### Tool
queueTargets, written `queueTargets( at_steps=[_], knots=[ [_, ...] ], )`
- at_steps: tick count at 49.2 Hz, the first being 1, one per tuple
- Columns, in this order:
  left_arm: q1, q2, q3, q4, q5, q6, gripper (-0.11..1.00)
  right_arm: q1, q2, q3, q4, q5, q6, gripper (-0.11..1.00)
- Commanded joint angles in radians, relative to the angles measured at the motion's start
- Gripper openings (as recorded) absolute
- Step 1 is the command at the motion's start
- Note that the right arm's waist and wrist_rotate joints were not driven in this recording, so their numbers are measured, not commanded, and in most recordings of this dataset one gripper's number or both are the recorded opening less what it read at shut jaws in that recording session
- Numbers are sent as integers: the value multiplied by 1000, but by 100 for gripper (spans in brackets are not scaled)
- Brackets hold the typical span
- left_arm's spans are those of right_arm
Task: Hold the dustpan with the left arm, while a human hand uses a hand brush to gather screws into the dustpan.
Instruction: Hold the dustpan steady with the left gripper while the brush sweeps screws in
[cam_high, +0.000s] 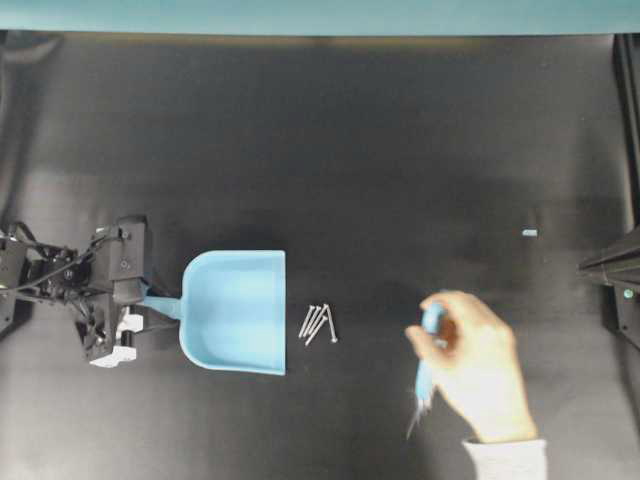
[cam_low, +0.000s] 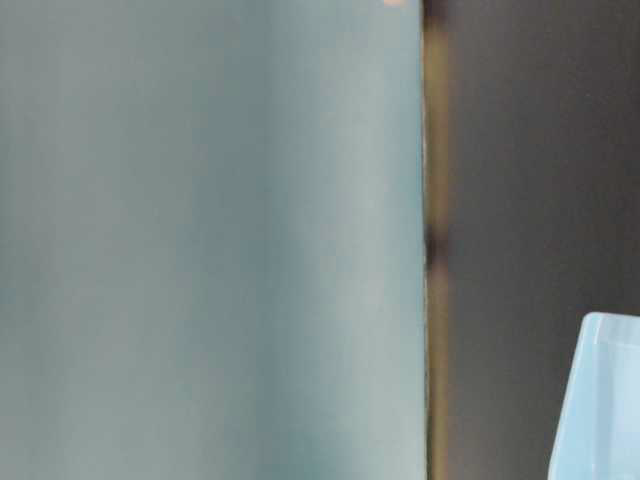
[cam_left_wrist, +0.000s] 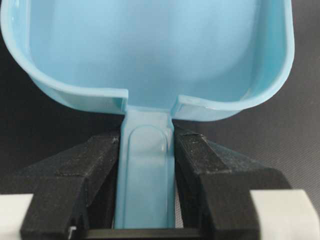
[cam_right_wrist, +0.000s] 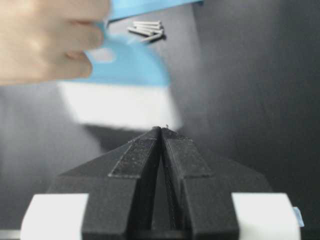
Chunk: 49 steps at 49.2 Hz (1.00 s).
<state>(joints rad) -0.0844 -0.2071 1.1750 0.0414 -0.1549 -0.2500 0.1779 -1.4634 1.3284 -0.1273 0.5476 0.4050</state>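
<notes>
The dustpan (cam_high: 235, 310) lies flat on the black worktop (cam_high: 380, 150) at the left, its wide mouth facing right; the left pincer (cam_left_wrist: 145, 145) is clamped on its thin handle, one black finger pressed to each side, as the left wrist view shows plainly; the left arm (cam_high: 60, 280) reaches in from the left edge. The screws (cam_high: 318, 323) lie in a tight bunch just beside the pan's mouth, not touching it. Further right, well apart from the screws, the hand (cam_high: 480, 365) in a grey sleeve holds the brush (cam_high: 428, 360), which is blurred, with white bristles seen in the right wrist view. The right pincer (cam_right_wrist: 160, 131) is closed on nothing, its tips meeting, at the right edge; a small pale blue scrap (cam_high: 529, 233) lies near it.
</notes>
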Motion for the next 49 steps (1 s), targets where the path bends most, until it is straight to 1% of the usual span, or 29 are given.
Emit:
queueTargets(
  at_steps=[1,17,24,29,37,42,49],
  knots=[
    [-2,0,9,3,-46,5,30,0,3,-8,-2,-5,0,6],
    [5,-61,63,3,-156,11,30,0,3,-9,-2,-5,-2,6],
    [8,-35,55,3,-132,11,30,0,3,-9,-2,-5,-2,6],
    [8,14,32,3,-77,12,30,0,3,-8,-2,-5,-2,6],
    [9,48,-18,5,-9,25,30,0,3,-8,-2,-5,-2,6],
    [9,54,-31,3,3,40,30,0,3,-8,-2,-5,0,6],
    [8,58,-35,5,3,38,30,0,2,-8,-3,-5,-2,6]
  ],
)
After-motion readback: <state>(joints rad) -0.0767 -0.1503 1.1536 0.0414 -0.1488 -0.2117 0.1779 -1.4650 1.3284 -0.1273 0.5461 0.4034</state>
